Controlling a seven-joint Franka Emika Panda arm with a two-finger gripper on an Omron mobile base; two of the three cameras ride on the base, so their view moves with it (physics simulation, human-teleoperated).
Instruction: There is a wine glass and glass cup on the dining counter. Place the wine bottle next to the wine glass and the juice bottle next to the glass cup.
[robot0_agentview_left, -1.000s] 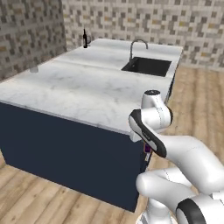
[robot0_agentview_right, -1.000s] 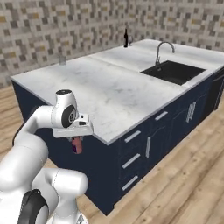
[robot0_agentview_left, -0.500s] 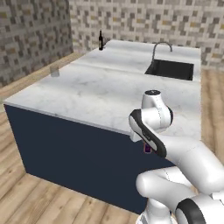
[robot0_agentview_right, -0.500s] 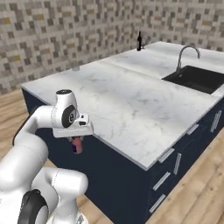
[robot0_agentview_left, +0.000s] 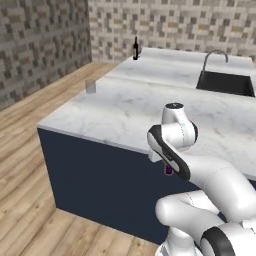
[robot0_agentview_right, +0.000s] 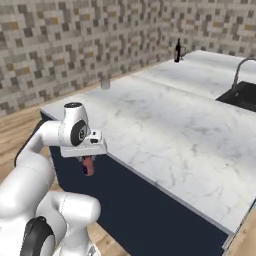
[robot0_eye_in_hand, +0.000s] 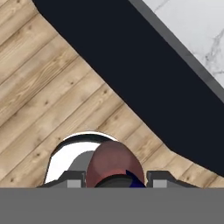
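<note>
My gripper (robot0_agentview_right: 88, 168) hangs under the white hand, beside the dark cabinet front and below the dining counter (robot0_agentview_right: 165, 117) edge. It is shut on the juice bottle (robot0_agentview_right: 88, 164), small with a pinkish-red body. The hand view shows the bottle's red base (robot0_eye_in_hand: 114, 162) between the two fingertips, over wood floor. In the left base view only its purple part (robot0_agentview_left: 168, 169) peeks out behind the arm. The glass cup (robot0_agentview_left: 90, 86) (robot0_agentview_right: 105, 82) stands near the counter's left edge. At the far end the dark wine bottle (robot0_agentview_left: 135, 49) (robot0_agentview_right: 177, 50) stands beside the grey wine glass (robot0_agentview_right: 183, 51).
A black sink (robot0_agentview_left: 225, 83) (robot0_agentview_right: 244, 95) with a curved tap (robot0_agentview_left: 216, 54) sits in the counter's right part. Navy cabinets (robot0_agentview_left: 105, 185) drop from the near edge. Wood floor (robot0_agentview_left: 25, 150) runs left of the island, with tiled walls behind.
Both base views have shifted as the base drove: the counter's near left corner now sits closer and the cup and far bottle have shifted right. The gripper stays shut on the juice bottle.
</note>
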